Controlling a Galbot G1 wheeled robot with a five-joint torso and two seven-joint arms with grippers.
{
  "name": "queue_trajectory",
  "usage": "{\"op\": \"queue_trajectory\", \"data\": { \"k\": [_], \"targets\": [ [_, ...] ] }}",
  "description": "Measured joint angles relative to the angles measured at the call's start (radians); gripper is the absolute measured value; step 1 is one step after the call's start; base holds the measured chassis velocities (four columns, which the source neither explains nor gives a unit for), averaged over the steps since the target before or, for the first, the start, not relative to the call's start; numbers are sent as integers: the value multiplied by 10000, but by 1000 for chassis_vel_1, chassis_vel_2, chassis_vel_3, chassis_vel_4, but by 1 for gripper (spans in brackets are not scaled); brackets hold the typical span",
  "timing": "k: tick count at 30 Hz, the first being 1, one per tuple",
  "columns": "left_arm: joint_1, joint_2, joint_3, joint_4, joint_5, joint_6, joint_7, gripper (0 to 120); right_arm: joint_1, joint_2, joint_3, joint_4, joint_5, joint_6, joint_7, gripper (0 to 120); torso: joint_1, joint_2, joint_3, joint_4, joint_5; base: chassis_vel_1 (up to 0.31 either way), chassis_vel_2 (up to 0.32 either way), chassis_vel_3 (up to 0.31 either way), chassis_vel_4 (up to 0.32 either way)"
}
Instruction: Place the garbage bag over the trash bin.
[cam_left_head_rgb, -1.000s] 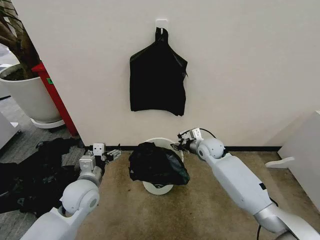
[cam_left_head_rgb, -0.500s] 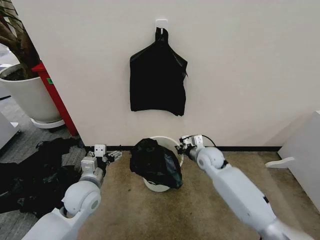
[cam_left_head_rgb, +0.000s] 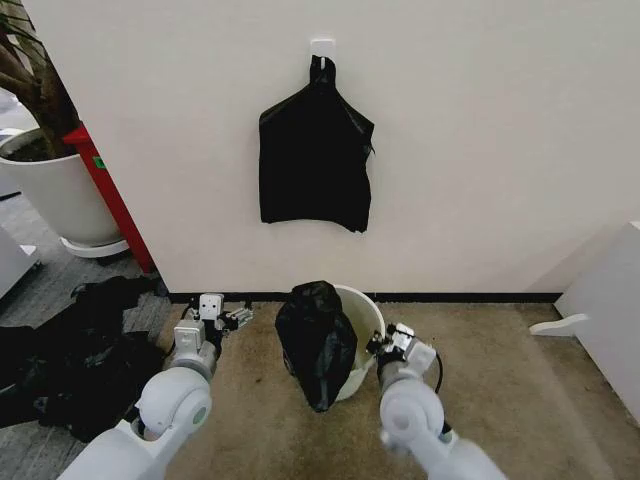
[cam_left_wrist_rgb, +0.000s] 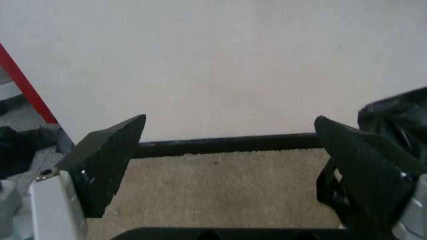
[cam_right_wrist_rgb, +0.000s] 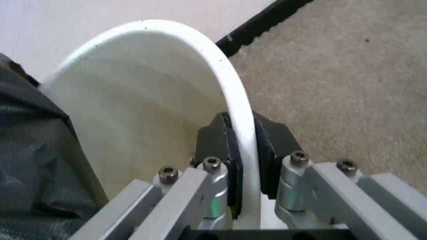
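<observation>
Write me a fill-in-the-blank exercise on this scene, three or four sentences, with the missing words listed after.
1. The right gripper is shut on the ____ of the trash bin.
2. The garbage bag drapes over the bin's ____ side, by the robot's own sides.
3. The left gripper hangs with its fingers ____, holding nothing.
4. A flat black bundle hangs from a hook on the ____.

Missing words: rim; left; open; wall
</observation>
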Motion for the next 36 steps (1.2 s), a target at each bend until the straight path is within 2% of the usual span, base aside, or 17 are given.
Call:
{"op": "queue_trajectory", "data": {
  "k": [9,13,16,17,22,24,25,30,31,33,36],
  "targets": [
    [272,-152,-51,-275,139,3,-32,100,-46,630,3,-138,-316,551,191,5,0,0,1,1,1,0,0,0,0],
    [387,-255,-69,-303,263,10,-47,100,-110,775,-32,-153,-899,821,175,22,0,0,1,0,1,0,0,0,0],
    [458,-372,-71,-286,374,11,-57,100,-314,650,-138,-3,-2162,1295,-126,34,0,1,1,0,1,0,0,0,0],
    [458,-372,-71,-286,374,11,-57,100,-314,650,-138,-3,-2162,1295,-126,34,0,1,1,0,1,0,0,0,0],
    [455,-456,-16,-165,472,11,-62,100,-537,-221,-667,324,-3700,1939,-1744,52,0,1,1,-3,1,0,0,0,0],
    [404,-523,13,-85,494,13,-62,100,-333,-561,-988,569,-3539,1778,-2427,61,0,1,1,-3,2,0,0,0,0],
    [404,-523,13,-85,494,13,-62,100,-333,-561,-988,569,-3539,1778,-2427,61,0,1,1,-3,2,0,0,0,0],
    [326,-939,-13,140,510,40,-52,100,651,-871,-1413,365,-3279,549,-4042,83,0,1,2,-1,1,0,0,0,0],
    [321,-1067,-36,180,510,46,-52,100,924,-854,-1533,205,-3331,56,-4039,88,0,1,2,-1,1,0,0,0,0],
    [320,-1121,-45,198,510,48,-50,100,1040,-832,-1585,137,-3337,-145,-3944,91,0,1,2,-1,2,0,0,0,0],
    [320,-1231,-66,275,539,51,-50,100,1559,-649,-1781,-358,-3464,-942,-3004,98,0,0,2,1,2,0,0,0,0]
  ]
}}
